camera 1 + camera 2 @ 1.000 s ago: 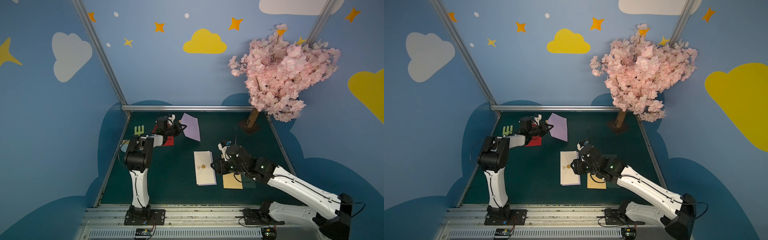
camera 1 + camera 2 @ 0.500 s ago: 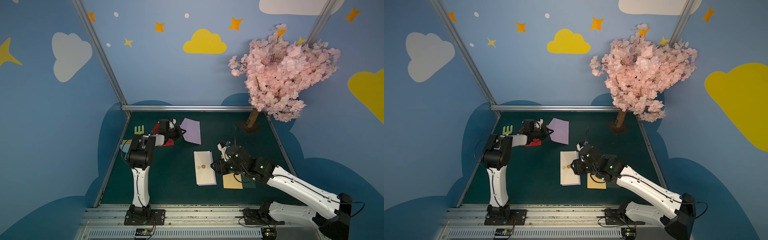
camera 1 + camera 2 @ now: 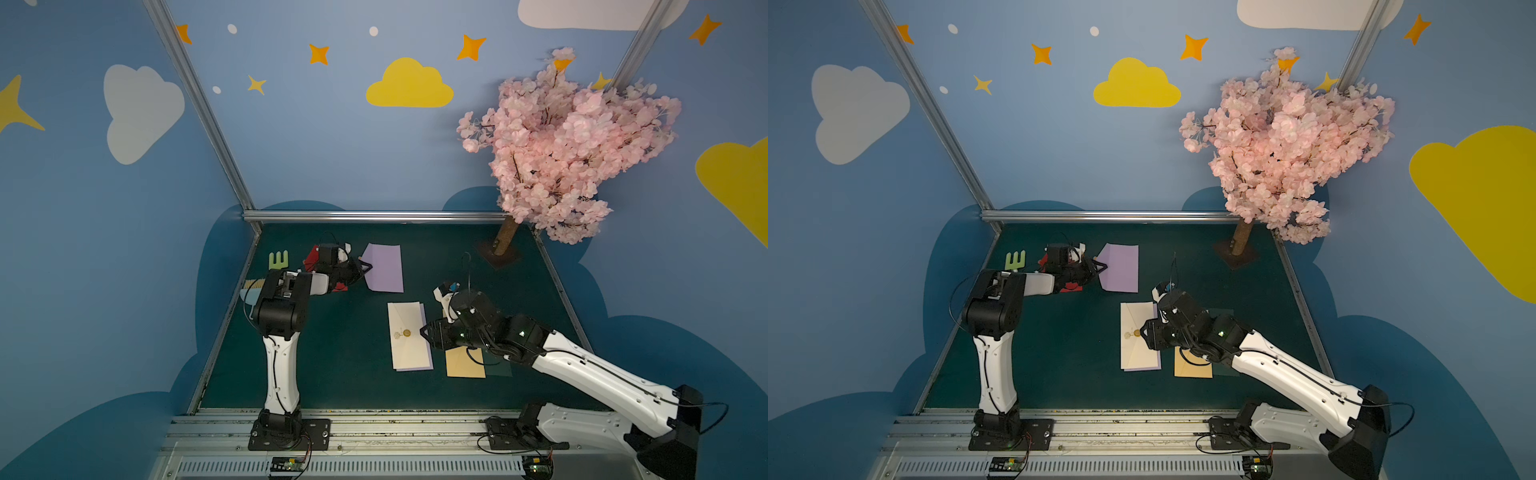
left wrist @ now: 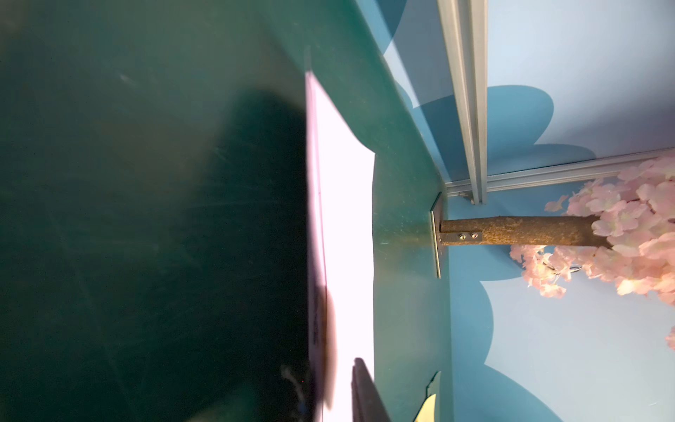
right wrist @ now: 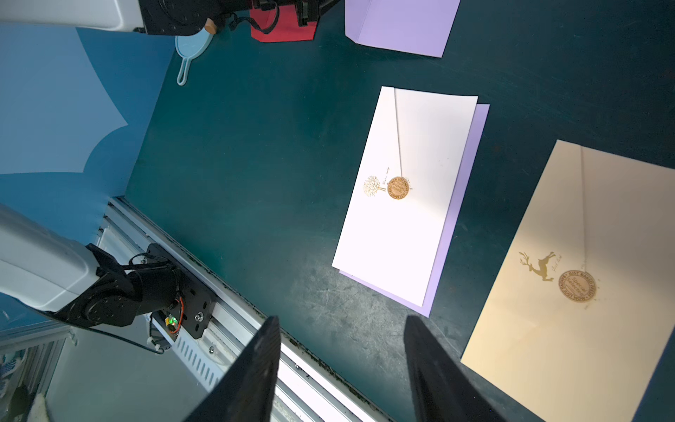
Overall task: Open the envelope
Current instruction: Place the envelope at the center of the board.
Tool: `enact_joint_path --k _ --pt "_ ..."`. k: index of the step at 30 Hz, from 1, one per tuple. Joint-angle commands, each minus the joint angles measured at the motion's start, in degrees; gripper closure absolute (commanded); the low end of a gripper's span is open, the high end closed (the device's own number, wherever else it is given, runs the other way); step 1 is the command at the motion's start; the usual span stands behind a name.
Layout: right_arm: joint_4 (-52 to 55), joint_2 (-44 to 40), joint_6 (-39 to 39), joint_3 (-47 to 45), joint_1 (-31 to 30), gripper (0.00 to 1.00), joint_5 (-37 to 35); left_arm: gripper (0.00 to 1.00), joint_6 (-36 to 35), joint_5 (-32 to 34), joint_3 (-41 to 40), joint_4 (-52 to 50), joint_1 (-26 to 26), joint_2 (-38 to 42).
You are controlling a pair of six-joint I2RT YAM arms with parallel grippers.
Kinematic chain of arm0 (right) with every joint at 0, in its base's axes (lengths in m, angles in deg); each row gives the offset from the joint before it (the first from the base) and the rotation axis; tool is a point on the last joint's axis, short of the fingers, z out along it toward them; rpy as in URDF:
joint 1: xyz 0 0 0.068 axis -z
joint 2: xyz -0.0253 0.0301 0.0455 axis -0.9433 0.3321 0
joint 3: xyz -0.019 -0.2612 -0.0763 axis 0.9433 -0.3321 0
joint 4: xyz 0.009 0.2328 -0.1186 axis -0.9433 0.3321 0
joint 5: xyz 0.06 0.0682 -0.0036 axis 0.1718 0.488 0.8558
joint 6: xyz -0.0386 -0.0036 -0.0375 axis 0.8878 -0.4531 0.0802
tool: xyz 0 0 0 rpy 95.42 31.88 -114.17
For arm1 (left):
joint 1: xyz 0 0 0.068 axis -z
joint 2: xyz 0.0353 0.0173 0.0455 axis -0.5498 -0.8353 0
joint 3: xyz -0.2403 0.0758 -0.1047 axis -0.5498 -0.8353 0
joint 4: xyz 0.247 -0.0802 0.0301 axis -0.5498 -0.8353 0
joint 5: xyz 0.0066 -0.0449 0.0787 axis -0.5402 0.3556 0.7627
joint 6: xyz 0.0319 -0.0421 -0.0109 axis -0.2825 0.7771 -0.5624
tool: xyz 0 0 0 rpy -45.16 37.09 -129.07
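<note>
Purple envelope (image 3: 386, 270), left gripper (image 3: 368, 266) at its edge

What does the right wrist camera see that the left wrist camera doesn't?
Only the right wrist view shows the white envelope with its gold seal, the tan envelope with a deer on it, the red paper and the open right gripper. Only the left wrist view shows the tree trunk and the pink blossoms. Both show the green table and what looks like the same purple envelope, washed out bright in the left wrist view.
</note>
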Motion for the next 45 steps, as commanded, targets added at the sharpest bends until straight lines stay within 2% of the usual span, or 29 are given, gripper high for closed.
enact_joint_path --k 1,12,21,28,33,36,41,42,43,45 --pt "-0.40 0.20 0.18 -0.02 -0.11 0.44 0.38 0.72 -0.09 0.29 -0.79 1.34 -0.37 -0.15" --pt "0.37 -0.77 -1.54 -0.64 -0.23 0.44 0.41 0.63 -1.28 2.04 -5.81 1.76 -2.38 4.93" --pt "-0.08 -0.58 -3.04 -1.23 -0.52 0.43 1.08 0.61 -8.01 3.18 -4.40 -8.39 -2.83 13.14" --pt "-1.84 -0.77 -3.50 -3.00 -0.65 0.42 0.97 0.60 -10.46 4.59 -10.05 -12.84 -2.35 25.25" --pt "-4.37 0.72 -1.24 -4.14 -0.04 0.40 0.53 0.60 -13.50 6.66 -15.80 -17.89 0.97 35.05" --pt "-3.57 3.38 0.01 -2.61 0.87 0.39 1.39 0.52 -14.96 9.45 -19.65 -20.89 3.98 41.67" --pt "-4.53 6.05 -0.92 -2.54 2.34 0.36 1.77 0.45 -13.48 10.76 -26.55 -21.04 6.93 50.28" --pt "-4.99 6.45 -1.24 -2.81 2.73 0.35 2.08 0.44 -13.39 10.90 -27.62 -21.33 7.44 51.77" --pt "-5.20 6.82 -2.19 -3.03 3.15 0.26 2.09 0.43 -13.28 11.24 -28.83 -21.52 7.94 53.21" --pt "-6.47 7.38 -2.86 -3.80 3.94 0.24 2.53 0.41 -12.80 11.87 -31.14 -21.96 9.03 55.96"
